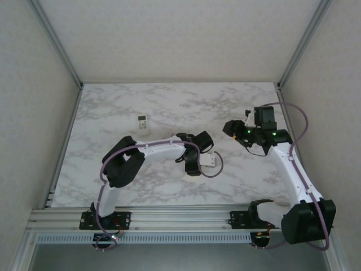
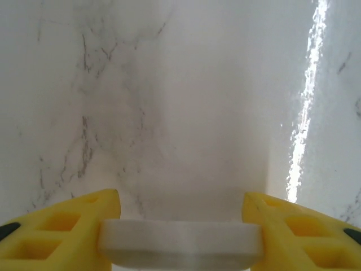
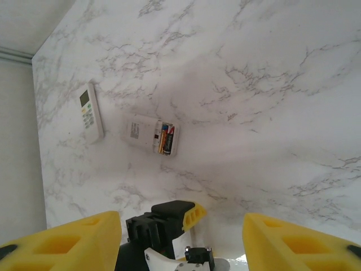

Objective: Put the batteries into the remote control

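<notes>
right wrist view: an open-backed white plastic remote lies face down on the grey-veined white marble table, its battery bay turned up so cells can go in from above.
batteries: dark thin cylinders with red-orange bands sit inside that bay; the count is unclear, and it cannot be told whether they are fully seated.
second remote: a slim white remote with a small screen and buttons lies face up near the open-backed one, not touching it; judged not part of this step.
right gripper: yellow fingers are spread wide with nothing between them; it hangs off to one side of the bay, likely so the bay is free.
left gripper: yellow fingers press on both ends of a flat white plastic piece with a rounded edge; it cannot be told whether the piece touches the table.
held piece, judgement: probably the bay cover, gripped by its edges so its face is free to slide on.
top external view: the left gripper is near the table centre, with the right gripper to its right and apart from it.
stage, judgement: loading looks nearly done; the bay is not yet closed.
risk: the cover could skew in the grip or catch on an unseated cell.
</notes>
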Robot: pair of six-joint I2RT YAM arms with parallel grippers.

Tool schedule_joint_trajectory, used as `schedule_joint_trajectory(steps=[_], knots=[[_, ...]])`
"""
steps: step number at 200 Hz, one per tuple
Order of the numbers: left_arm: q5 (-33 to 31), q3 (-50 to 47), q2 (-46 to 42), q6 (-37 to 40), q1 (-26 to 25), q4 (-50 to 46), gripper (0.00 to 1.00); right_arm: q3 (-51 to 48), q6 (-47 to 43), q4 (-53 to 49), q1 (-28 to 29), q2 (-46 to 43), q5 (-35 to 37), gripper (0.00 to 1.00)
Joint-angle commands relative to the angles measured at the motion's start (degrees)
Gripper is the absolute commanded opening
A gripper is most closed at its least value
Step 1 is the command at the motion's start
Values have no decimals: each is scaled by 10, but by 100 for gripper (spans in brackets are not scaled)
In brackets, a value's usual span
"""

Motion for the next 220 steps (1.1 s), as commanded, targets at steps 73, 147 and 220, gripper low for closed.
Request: schedule_joint_trajectory(steps=[73, 147, 220], knots=[[31, -38, -88, 6, 3, 59, 89, 8, -124, 19, -4, -2, 13, 70], [80, -355, -449, -367, 196, 451, 100, -55, -583, 101, 181, 19, 68, 91], [-58, -545, -636, -586, 285, 543, 100, -57, -793, 30, 301, 194, 117, 85]])
